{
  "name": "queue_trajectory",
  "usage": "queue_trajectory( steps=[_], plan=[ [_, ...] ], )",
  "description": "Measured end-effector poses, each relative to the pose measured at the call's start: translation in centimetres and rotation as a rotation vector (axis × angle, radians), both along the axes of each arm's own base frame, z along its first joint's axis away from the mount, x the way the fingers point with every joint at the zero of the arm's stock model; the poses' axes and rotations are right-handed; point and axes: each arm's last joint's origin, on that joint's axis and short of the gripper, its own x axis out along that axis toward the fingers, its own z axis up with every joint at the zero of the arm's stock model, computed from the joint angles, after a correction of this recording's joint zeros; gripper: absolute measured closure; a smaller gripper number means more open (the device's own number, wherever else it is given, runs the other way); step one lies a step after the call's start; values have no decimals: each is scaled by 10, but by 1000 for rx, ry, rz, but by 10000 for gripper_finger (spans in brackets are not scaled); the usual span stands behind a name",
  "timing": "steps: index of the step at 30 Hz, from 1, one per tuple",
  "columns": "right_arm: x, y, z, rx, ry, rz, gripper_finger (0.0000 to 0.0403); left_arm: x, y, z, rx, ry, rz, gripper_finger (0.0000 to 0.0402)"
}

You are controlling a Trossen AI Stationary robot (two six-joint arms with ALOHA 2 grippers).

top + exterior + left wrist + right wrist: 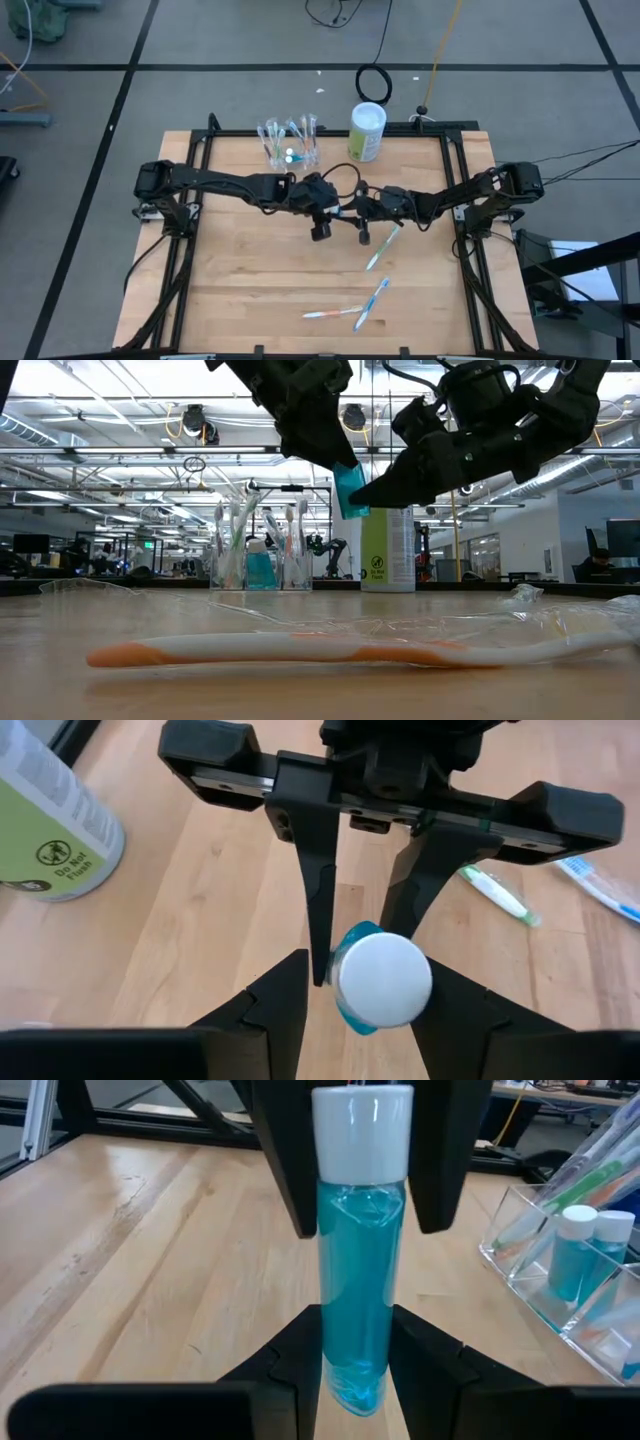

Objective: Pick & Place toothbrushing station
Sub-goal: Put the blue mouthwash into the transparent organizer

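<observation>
Mid-table, above the wood, both grippers meet on one small bottle of blue liquid with a white cap. The right gripper (356, 1370) pinches the bottle's lower end, fingers pressed on both sides. The left gripper (362, 982) straddles the cap end, its fingers just beside the cap; whether they squeeze it, I cannot tell. The clear toothbrush holder (288, 142) stands at the table's far edge, near a white-and-green canister (50, 815) reading "Do Not Flush". Loose toothbrushes (372, 303) lie nearer the front.
</observation>
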Motion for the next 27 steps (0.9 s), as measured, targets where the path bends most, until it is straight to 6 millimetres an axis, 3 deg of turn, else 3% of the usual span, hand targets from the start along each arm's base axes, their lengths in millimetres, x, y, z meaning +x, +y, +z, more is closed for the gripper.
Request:
queue_trajectory(
  steps=[17, 27],
  plan=[
    [0, 0, -2, -3, 18, 4, 296, 0, -1, 0, -26, 2, 13, 315],
    [-3, -3, -8, -37, 86, -96, 236, -6, 3, 2, -8, 24, 122, 283]
  ],
)
